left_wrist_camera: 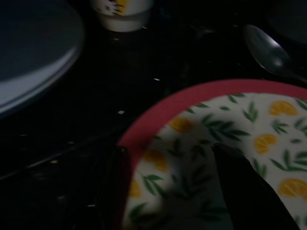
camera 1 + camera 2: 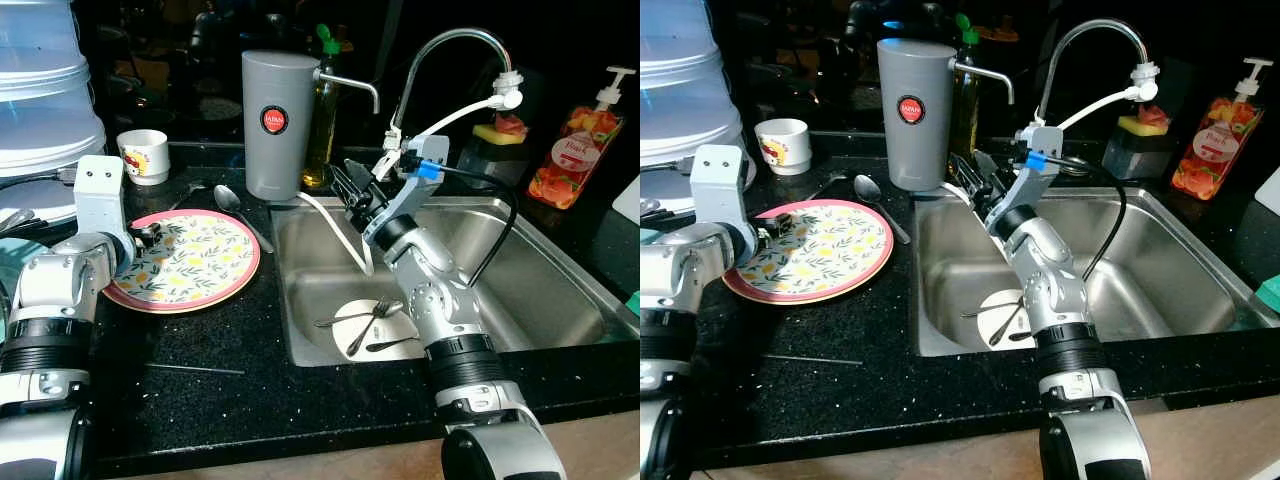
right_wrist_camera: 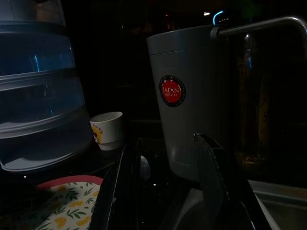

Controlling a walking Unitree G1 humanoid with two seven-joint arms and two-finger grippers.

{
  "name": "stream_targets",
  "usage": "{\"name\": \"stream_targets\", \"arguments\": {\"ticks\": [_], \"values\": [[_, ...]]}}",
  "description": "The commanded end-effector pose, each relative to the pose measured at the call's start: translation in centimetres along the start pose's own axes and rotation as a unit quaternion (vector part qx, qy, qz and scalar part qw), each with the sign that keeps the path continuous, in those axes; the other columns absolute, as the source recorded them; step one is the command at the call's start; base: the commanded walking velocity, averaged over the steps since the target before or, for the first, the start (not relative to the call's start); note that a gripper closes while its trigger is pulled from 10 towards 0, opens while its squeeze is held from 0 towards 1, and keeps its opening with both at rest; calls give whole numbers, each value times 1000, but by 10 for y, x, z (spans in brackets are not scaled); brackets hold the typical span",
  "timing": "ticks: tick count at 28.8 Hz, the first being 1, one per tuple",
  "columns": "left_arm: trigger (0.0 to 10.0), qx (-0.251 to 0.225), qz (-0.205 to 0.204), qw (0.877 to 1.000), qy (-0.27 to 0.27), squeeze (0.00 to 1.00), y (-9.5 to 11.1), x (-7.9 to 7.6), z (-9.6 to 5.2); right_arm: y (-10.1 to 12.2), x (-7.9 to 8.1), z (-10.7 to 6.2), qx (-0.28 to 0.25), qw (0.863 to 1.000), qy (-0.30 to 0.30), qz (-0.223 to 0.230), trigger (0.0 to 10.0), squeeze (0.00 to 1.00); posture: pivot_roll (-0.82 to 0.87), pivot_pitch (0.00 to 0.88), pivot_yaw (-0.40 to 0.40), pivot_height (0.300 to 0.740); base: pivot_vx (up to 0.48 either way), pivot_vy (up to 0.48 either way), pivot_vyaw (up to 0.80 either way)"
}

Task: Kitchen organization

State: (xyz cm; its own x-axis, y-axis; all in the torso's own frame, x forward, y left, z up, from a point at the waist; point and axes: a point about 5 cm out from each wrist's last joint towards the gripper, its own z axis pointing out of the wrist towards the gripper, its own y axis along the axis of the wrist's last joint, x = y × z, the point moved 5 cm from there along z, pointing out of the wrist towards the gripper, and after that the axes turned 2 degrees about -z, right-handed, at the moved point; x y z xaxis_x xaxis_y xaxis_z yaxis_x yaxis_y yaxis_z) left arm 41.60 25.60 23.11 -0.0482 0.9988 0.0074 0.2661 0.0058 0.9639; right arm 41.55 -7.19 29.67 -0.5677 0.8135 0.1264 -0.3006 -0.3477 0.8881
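Left hand (image 1: 168,187) open astride the rim of the round pink-rimmed lemon-patterned plate (image 2: 190,260) on the black speckled desk (image 2: 220,380), right hand (image 2: 350,185) open (empty) over the steel sink (image 2: 540,290), near the grey cylindrical canister (image 2: 277,120).

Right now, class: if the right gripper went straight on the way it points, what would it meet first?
Most likely the grey canister with the red Japan label: the right gripper points at its lower body, fingers open. Depth is unclear, so the sink's edge could come first.

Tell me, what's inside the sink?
In the sink lies a small white plate with a fork and what looks like a spoon on it. The right arm covers part of the basin, so anything beneath it is hidden.
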Motion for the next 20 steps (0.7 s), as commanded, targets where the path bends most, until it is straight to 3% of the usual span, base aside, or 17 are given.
{"name": "stream_targets", "arguments": {"ticks": [1,4,6,9,13,15,16,20], "values": [[10000,16,12,1000,-4,0,-6,0,-1,0,-5,-1,3,1000,-4,-2,10000,0,62,18,-80,740,0,0,0],[10000,26,23,999,-22,0,-10,-6,-2,-4,-1,-1,16,1000,13,-3,10000,0,62,18,-80,740,0,0,0],[10000,37,29,998,-33,0,-14,-10,-2,-11,9,-2,42,998,55,-8,10000,0,62,18,-80,740,0,0,0],[10000,49,37,997,-38,0,-19,-12,-2,-29,37,-14,98,981,164,-31,10000,0,62,18,-80,740,0,0,0],[10000,52,40,997,-38,0,-20,-12,-2,-33,44,-18,111,975,190,-39,10000,0,61,10,-77,740,0,0,0],[10000,58,43,997,-40,0,-23,-12,-2,-40,54,-27,135,961,236,-48,10000,0,64,11,-77,740,0,0,0],[10000,58,43,997,-40,0,-23,-12,-2,-40,54,-27,135,961,236,-48,10000,0,64,11,-77,740,0,0,0],[10000,67,45,995,-54,0,-26,-15,-3,-48,64,-45,182,930,312,-73,10000,0,64,16,-75,740,0,0,0]]}}
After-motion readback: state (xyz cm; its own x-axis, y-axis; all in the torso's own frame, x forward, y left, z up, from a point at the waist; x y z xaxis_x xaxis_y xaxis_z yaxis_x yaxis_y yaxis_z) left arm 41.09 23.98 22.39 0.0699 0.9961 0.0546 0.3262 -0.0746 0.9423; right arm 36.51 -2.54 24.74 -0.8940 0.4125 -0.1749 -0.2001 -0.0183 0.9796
